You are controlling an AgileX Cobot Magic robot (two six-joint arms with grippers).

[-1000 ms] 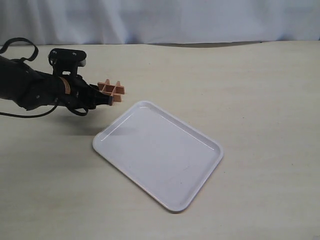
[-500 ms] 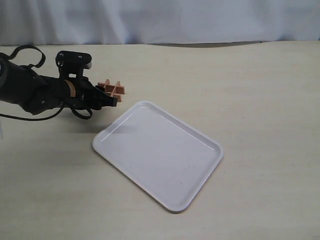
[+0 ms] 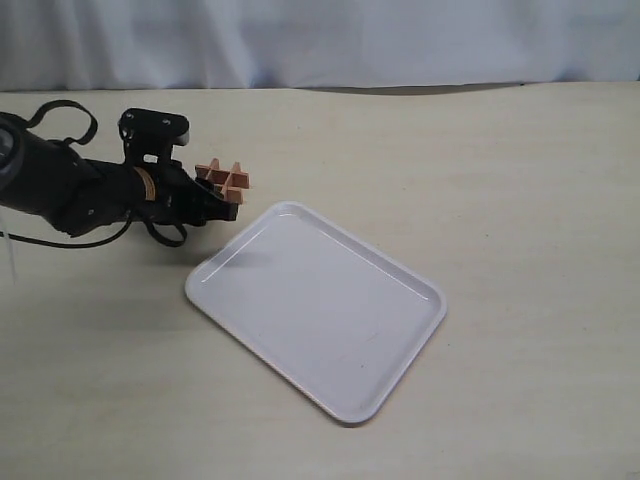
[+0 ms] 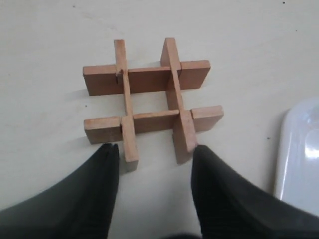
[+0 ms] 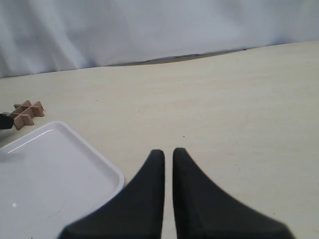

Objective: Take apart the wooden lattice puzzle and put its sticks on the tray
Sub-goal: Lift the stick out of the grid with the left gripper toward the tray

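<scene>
Closing in over the last second: the left arm (image 3: 70, 190) has slid rightward along the table (image 3: 500, 180), bringing the left claw (image 4: 153, 152) up to the wooden lattice puzzle (image 4: 152, 102), which has not moved.

- Puzzle: whole, four sticks interlocked, flat on the table just beside the tray (image 3: 320, 300); no stick on the tray.
- Judgement: approach ending, nothing freed yet.
- Left claw: released, fingers (image 4: 107, 164) spread, the two near stick ends lying between their tips.
- Left arm: low, reaching almost level.
- Right claw (image 5: 168, 152): drawn to a thin slit, empty, well apart from the puzzle.
</scene>
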